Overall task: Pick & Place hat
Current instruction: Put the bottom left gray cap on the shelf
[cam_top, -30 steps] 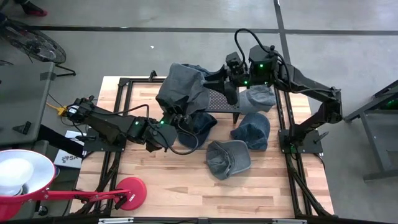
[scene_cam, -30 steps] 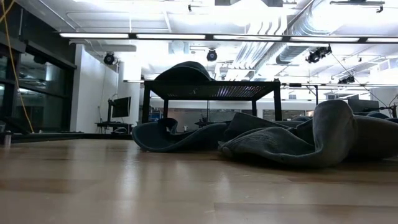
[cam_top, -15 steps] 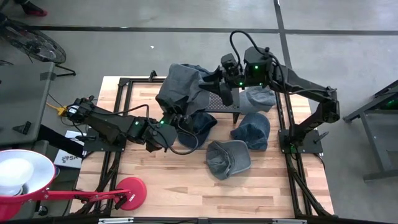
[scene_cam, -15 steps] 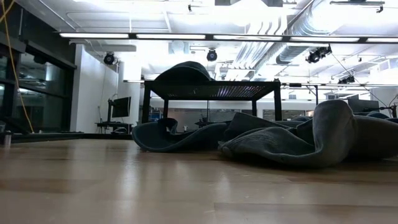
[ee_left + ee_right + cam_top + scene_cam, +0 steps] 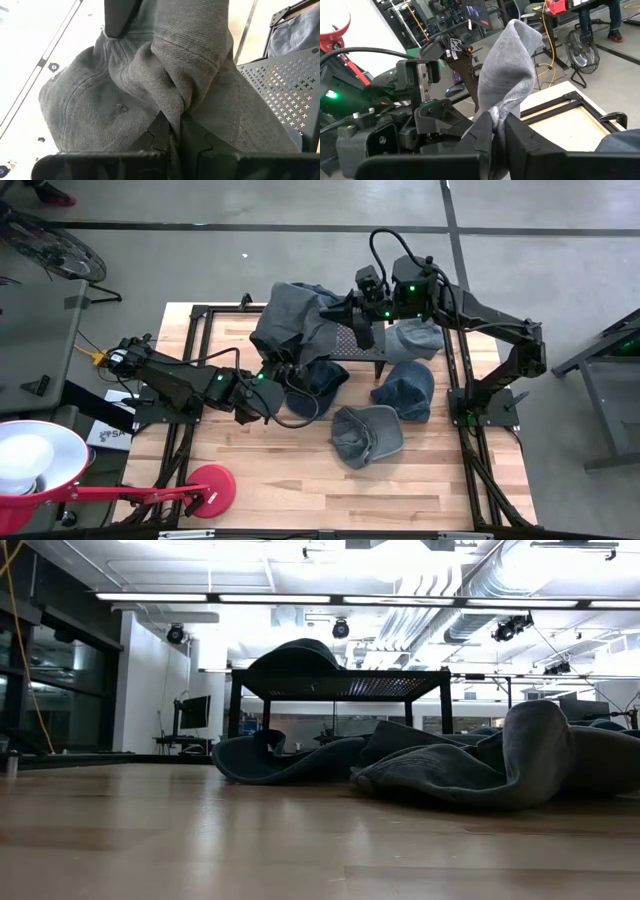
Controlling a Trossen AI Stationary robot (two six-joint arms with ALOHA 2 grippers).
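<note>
Hat held by both grippers over the rack

Hat (image 5: 295,325), a grey-blue cloth one, is the largest thing in play: it hangs in the air from both grippers, well above the black perforated rack (image 5: 352,343) at the back of the wooden table (image 5: 280,480), slumped and folded. Three more hats lie loose on the table, the nearest of them (image 5: 367,434) in front of the rack.

To do this step well, I judge the left gripper should hand the cloth over to the right before it is lowered, so the crown settles on the mesh and does not slide off the edge. The left should let go only once the right has a firm hold. Pulling apart too hard could tug a fold out of one pinch.

The left arm reaches in high from the left side of the table. Its left gripper (image 5: 172,131) is clamped tight on a bunched fold of the hat. The right arm arches in from the right, elbow high. Its right gripper (image 5: 499,131) has its fingers pinched on a raised flap of the same cloth.
</note>
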